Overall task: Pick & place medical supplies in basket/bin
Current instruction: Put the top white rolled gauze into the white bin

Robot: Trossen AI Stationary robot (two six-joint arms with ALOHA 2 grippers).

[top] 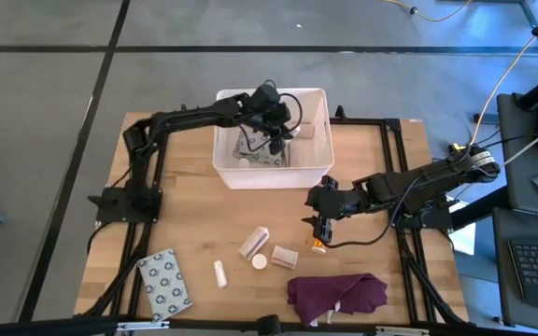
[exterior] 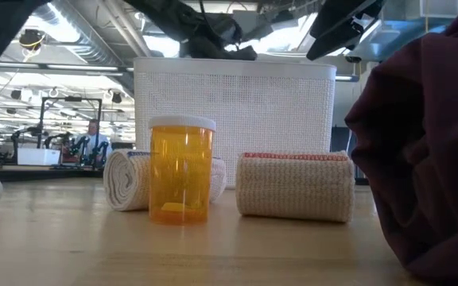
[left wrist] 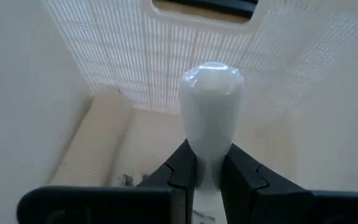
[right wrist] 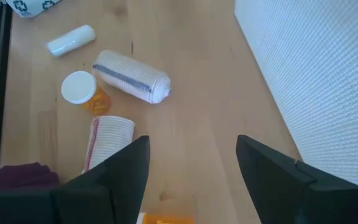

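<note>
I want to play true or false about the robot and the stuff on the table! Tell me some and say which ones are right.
1. The left gripper holds a white tube over the white bin. True.
2. The right gripper is squeezing the pill bottle. False: it is open, holding nothing.
3. The pill bottle stands upright on the table. True.
4. The purple cloth lies in the bin. False: it lies on the table.
</note>
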